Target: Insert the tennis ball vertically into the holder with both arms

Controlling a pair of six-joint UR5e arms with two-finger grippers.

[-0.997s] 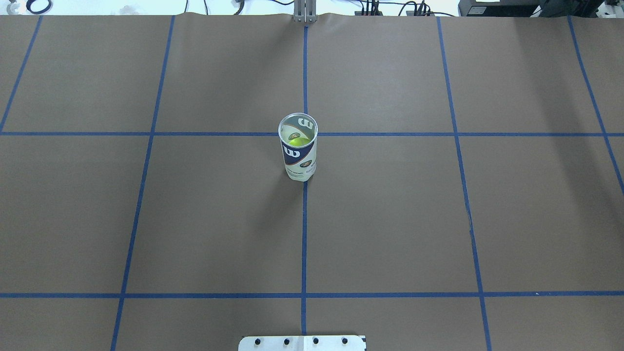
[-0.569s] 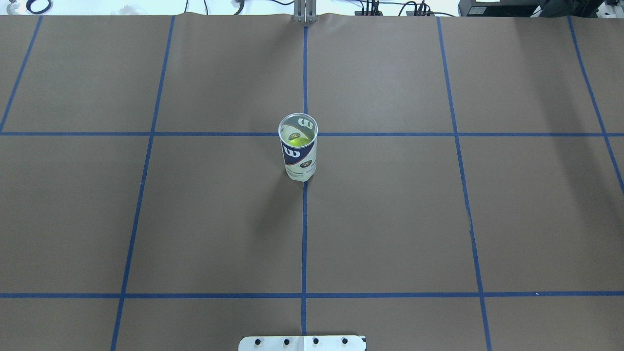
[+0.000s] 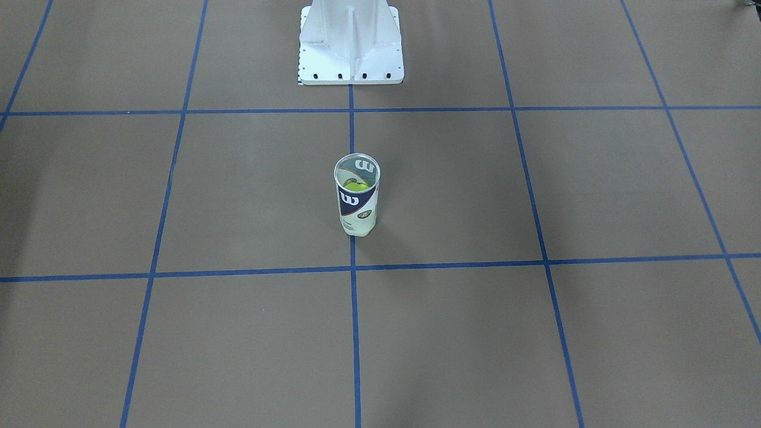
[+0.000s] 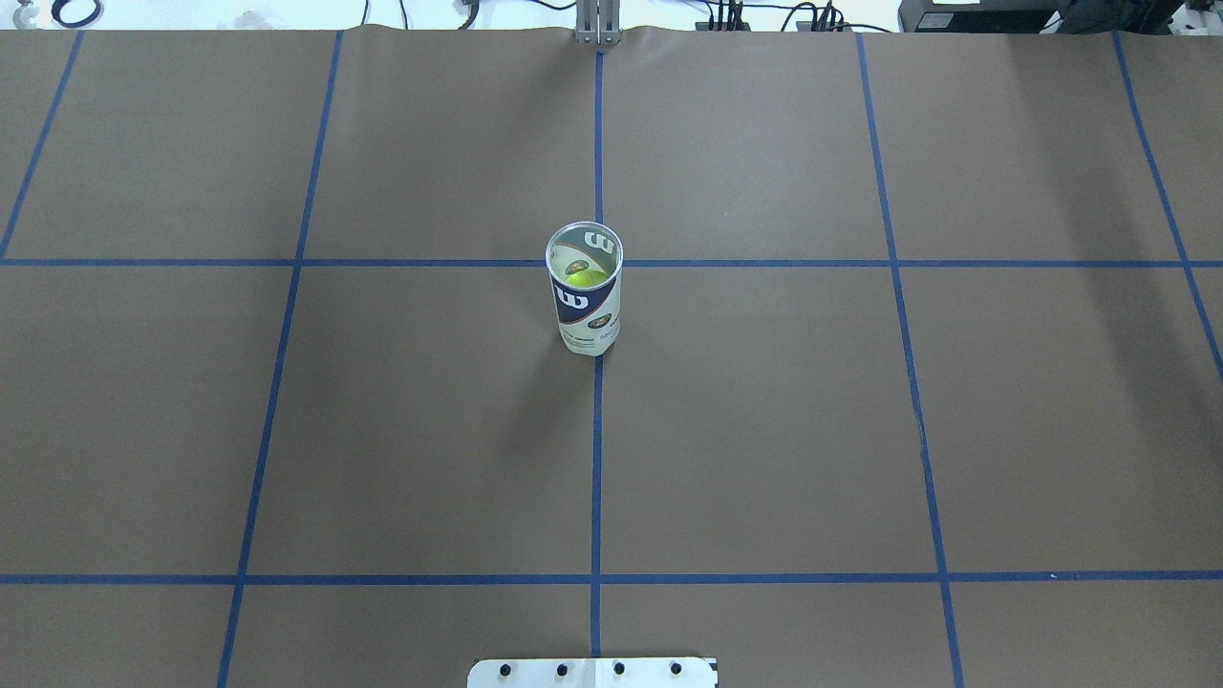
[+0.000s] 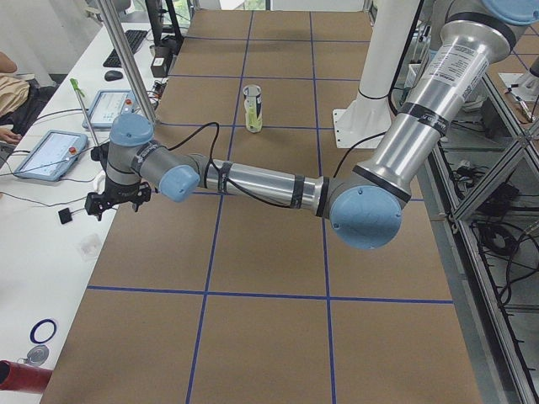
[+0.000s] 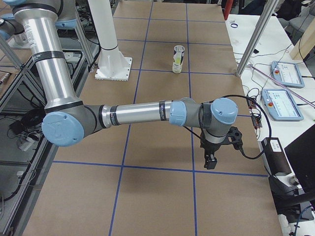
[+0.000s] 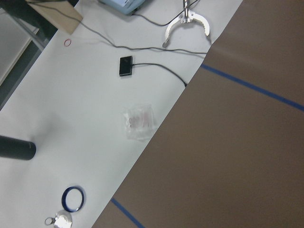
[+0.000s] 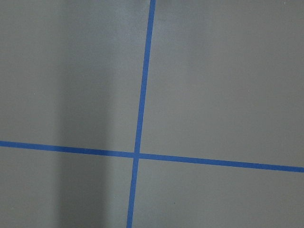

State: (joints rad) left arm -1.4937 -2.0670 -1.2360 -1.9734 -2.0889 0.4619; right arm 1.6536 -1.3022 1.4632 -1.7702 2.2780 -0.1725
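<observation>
Overhead exterior view: the can (image 4: 587, 315) stands upright near the middle of the table (image 4: 860, 430), beside a crossing of the blue tape lines (image 4: 596, 459). Its metal-rimmed mouth faces up. The tennis ball (image 4: 585, 278) is inside the can and shows yellow-green through the mouth. In the two side views the yellow-green colour sits low, at the can's bottom. The white pedestal (image 3: 351, 41) stands on the same centre line, well apart from the can.

Neither arm shows in the overhead or the front-facing view. The left arm (image 5: 253, 181) is stretched out high above the table, well apart from the can. The left gripper (image 5: 108, 202) hangs at the table's far edge, where the brown cover meets a white bench (image 7: 71, 109). Its wrist camera looks down on that bench, where a blue ring (image 7: 73, 198), a small black box (image 7: 126, 65) on a cable and a clear plastic bag (image 7: 139, 122) lie.

The right arm (image 6: 138, 114) also reaches out high above the table, well apart from the can. The right gripper (image 6: 215, 152) points down over the brown cover, and its wrist camera shows only a tape crossing.

Both grippers appear only in the side views, and their jaws are parted.
</observation>
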